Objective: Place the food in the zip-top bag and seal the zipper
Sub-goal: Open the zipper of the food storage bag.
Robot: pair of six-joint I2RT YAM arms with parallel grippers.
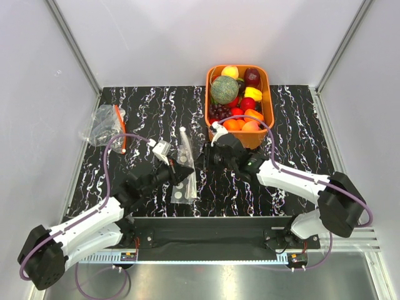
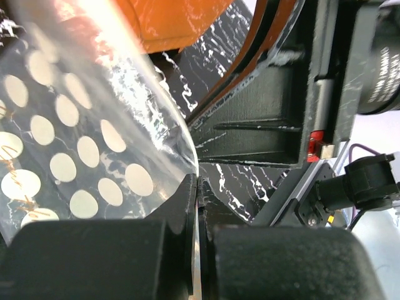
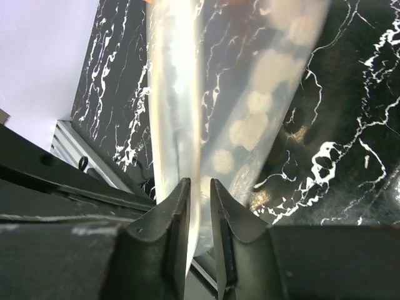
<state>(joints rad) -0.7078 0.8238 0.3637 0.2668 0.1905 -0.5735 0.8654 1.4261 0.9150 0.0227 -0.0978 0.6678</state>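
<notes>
Beneath both of my grippers spreads the black white-veined marble table (image 1: pixel 300 125). The orange plastic basket (image 1: pixel 267 94) stands on it just beyond my right gripper (image 3: pixel 200 194).

Between my 2 grippers hangs the flat transparent zip-top bag printed with white round dots (image 1: pixel 186 156). It is lifted off the table and pulled edge-on. My left gripper (image 2: pixel 197 206) is clenched on 1 edge of the film, its fingers pressed together with the plastic between them. My right gripper is still part open around the facing edge, with only a sliver of pale film showing in its narrow gap.

All the food lies beyond my right gripper in the basket, among other toy produce. That includes the green netted round melon (image 1: pixel 224 89), the orange round fruit (image 1: pixel 232 124) and the small red-peach fruit (image 1: pixel 251 125).

Well off past my left gripper sits a crumpled clear bag with an orange strip (image 1: pixel 106 125), which plays no part.

As I judge it, the task is at its start. The bag is gripped and raised, but I see nothing inside it. I cannot tell whether the mouth is parted, nor pick out the zipper for certain. Loading all 3 pieces and pressing the seal both remain to be done.
</notes>
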